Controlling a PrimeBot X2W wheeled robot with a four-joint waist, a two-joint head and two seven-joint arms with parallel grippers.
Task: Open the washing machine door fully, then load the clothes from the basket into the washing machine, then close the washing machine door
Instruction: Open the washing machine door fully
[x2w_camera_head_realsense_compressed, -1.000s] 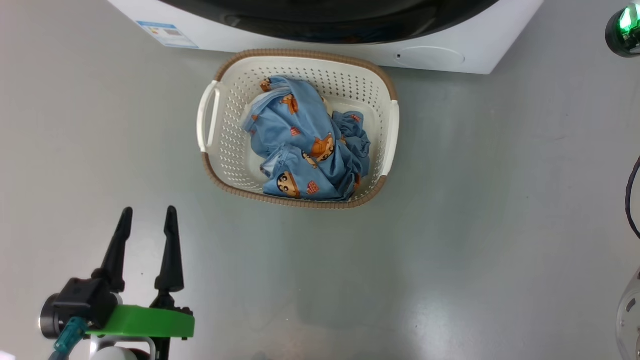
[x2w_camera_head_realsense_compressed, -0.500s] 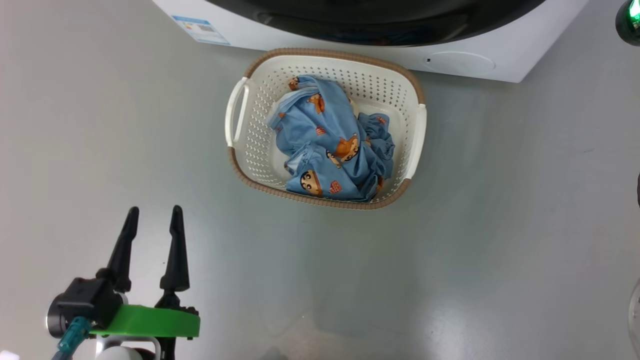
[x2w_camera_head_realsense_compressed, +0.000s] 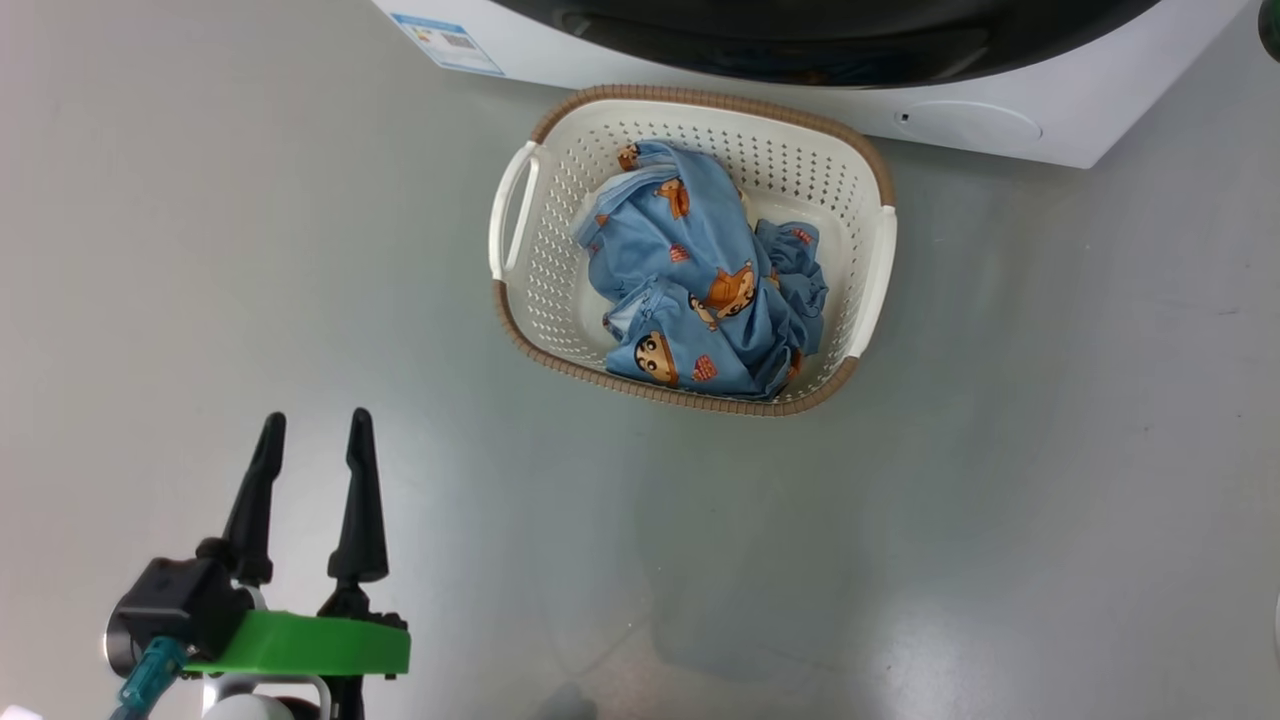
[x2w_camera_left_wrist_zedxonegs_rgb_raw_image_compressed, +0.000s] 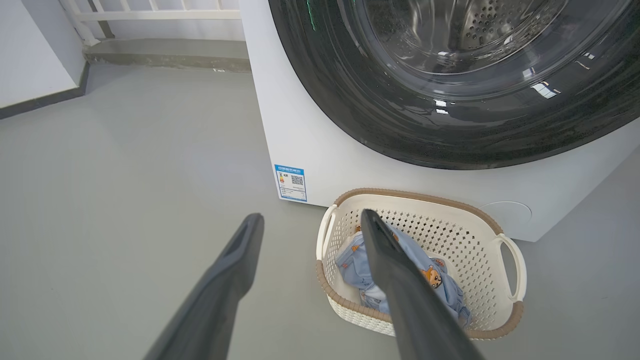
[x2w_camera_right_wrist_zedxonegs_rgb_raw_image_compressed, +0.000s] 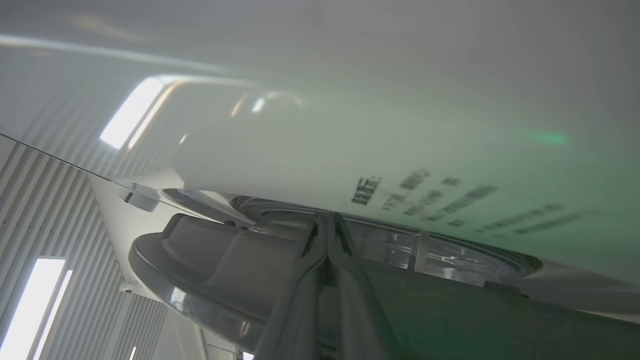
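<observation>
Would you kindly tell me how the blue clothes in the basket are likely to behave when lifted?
The clothes lie crumpled in loose folds, so they will probably hang limp and drape from wherever they are pinched. The fabric looks thin, so likely light. Trailing ends may well drag over the basket rim as they rise.

white boxy washing machine (x2w_camera_left_wrist_zedxonegs_rgb_raw_image_compressed: 320, 165): 1 | round glossy black door (x2w_camera_left_wrist_zedxonegs_rgb_raw_image_compressed: 350, 100): 1 | cream perforated brown-rimmed plastic basket (x2w_camera_head_realsense_compressed: 545, 290): 1 | light blue cartoon-print clothes bundle (x2w_camera_head_realsense_compressed: 690, 270): 1 | blue sticker (x2w_camera_left_wrist_zedxonegs_rgb_raw_image_compressed: 291, 182): 1
</observation>
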